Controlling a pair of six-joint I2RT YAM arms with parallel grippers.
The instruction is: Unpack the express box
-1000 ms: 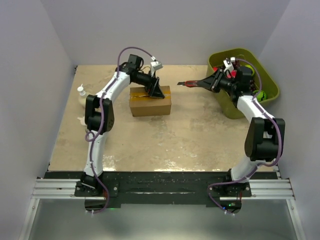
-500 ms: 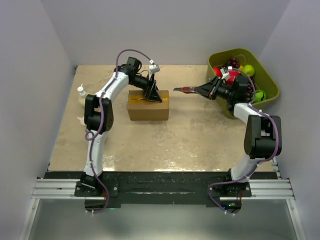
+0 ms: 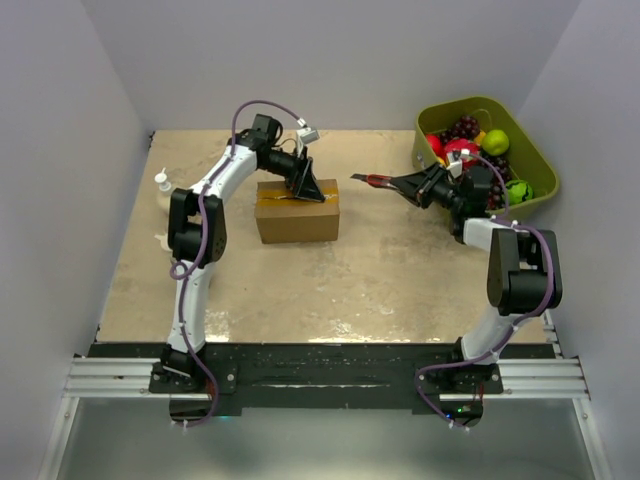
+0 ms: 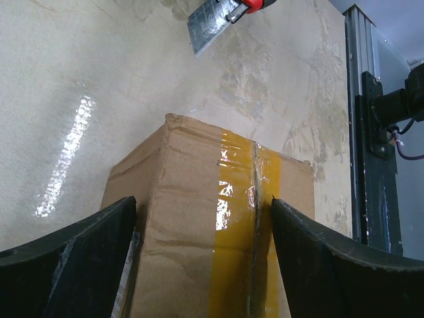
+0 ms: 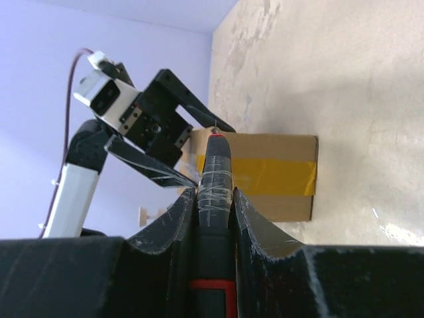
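- Toward the far edge of the worktop (image 3: pixel 380 270), a little left of the middle: the express box (image 3: pixel 297 215), standing flat with its flaps closed.
- Along the top of the box, a glossy, wrinkled strip of yellowish tape (image 4: pixel 235 218) with a dark seam line down its middle.
- Over the far top edge of the box: the left hand (image 3: pixel 312 188), spread wide and gripping nothing.
- One finger (image 4: pixel 73 258) down beside a side face of the box, the other (image 4: pixel 344 265) over the opposite part of the top. Cannot tell whether either touches the cardboard.
- Right of the box and raised off the worktop: the right hand (image 3: pixel 415 184), clamped tight on the handle of a box cutter (image 3: pixel 375 180).
- Black handle with red marks and a wrap of clear tape, pinched between both fingers in the right wrist view.
- Pointing left at the right end of the box: the blade (image 4: pixel 209 20), near the box but apart from it, over bare worktop beyond a corner of the box.
- In the far right corner of the worktop: a green bin (image 3: pixel 540 160) holding fruit, among it purple grapes (image 3: pixel 465 127) and a green round fruit (image 3: pixel 495 142).
- At the left edge, toward the far corner: a small white bottle (image 3: pixel 162 183), upright.
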